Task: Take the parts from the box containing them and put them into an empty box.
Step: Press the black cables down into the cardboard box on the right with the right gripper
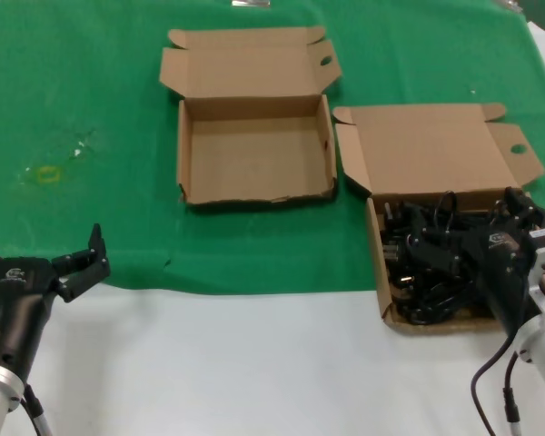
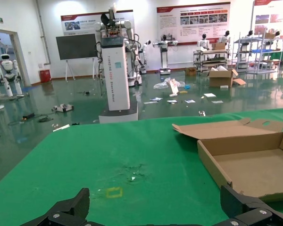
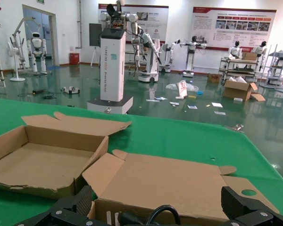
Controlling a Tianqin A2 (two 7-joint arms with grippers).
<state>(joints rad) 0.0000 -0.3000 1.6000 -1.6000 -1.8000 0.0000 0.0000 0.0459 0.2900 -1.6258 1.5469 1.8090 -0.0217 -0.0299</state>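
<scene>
Across the whole table there's a green cloth [image 1: 91, 82], with a bare white strip [image 1: 236, 363] along the near edge. Two cardboard boxes sit lids-back on the cloth: the empty box [image 1: 254, 150] in the middle, and the box with the cords [image 1: 379, 263] just right of it, nearly touching. The tangle of black power cords [image 1: 427, 263] is all in that right one. Right gripper [image 1: 468, 238] hangs low over the pile with its fingers spread, holding nothing, probably lining up a grab. Left gripper [image 1: 41, 247] idles near-left, fingers also spread. Plenty of free cloth on the left; the upright box walls between the two trays look like the main snag.
</scene>
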